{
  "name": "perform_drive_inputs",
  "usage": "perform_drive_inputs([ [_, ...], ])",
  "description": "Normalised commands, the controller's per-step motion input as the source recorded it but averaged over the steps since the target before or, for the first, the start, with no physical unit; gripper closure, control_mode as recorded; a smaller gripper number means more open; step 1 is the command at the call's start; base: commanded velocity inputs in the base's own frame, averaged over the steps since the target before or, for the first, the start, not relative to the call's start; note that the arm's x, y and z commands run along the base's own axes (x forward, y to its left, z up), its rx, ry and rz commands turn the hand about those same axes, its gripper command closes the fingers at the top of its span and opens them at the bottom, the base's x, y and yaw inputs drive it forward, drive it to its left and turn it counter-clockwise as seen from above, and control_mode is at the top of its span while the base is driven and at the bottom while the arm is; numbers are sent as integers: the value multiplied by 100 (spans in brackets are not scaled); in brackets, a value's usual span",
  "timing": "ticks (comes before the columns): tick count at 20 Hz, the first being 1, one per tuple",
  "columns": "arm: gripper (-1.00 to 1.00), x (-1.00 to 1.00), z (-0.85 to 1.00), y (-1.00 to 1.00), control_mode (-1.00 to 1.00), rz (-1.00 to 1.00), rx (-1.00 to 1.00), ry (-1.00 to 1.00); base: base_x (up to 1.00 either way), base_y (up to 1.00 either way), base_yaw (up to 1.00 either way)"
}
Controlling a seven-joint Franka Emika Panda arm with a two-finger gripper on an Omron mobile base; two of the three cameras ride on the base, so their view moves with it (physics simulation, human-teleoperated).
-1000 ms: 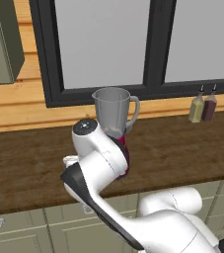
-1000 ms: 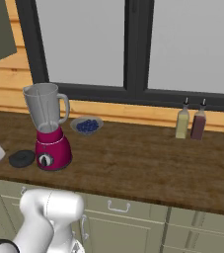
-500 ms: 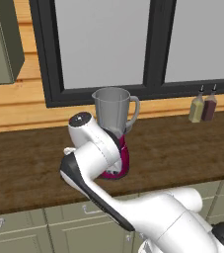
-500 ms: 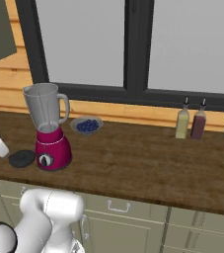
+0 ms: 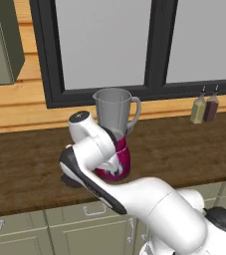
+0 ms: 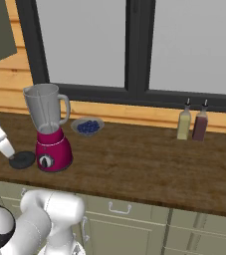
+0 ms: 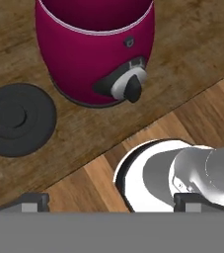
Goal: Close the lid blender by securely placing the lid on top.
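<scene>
We see the lid (image 7: 18, 119) lying flat on the dark wooden counter (image 6: 134, 159), a round dark disc with a slightly raised centre, just beside the blender (image 6: 49, 129) and not on it. In the right base view the lid (image 6: 22, 160) sits to the left of the blender's magenta base, close to it; whether the two touch we cannot quite tell from there, though the hand view shows a thin strip of wood between them.

The gripper (image 7: 111, 201) hangs above the counter's front edge, looking down. Its two dark finger tips (image 7: 30, 200) peek up at the bottom corners of the hand view, standing wide apart with nothing between them. The lid lies towards the upper left of that view, just above the left-hand tip, clear of the jaws and untouched. The blender's base with its black-and-white dial (image 7: 128, 85) lies ahead of the gripper.

The blender's clear jar (image 5: 113, 110) stands upright and uncovered on its base, handle to the right.

Further out, we see a small bowl of blueberries (image 6: 87, 126) behind the blender near the window (image 6: 134, 45), and two small bottles (image 6: 192, 123) close together to the right.
</scene>
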Motion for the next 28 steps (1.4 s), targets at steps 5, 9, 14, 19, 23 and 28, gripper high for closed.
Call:
perform_drive_inputs([
  [5,-100,18,-21,15,-100,-1,2,1,0,0,0],
  [9,-100,9,-18,26,-100,0,0,0,0,0,0],
  [14,-100,12,-18,14,-100,0,0,0,0,0,0],
  [19,-100,29,-25,3,-100,0,0,0,0,0,0],
  [23,-100,22,-28,7,-100,0,0,0,0,0,0],
  [28,-100,16,-23,16,-100,0,0,0,0,0,0],
])
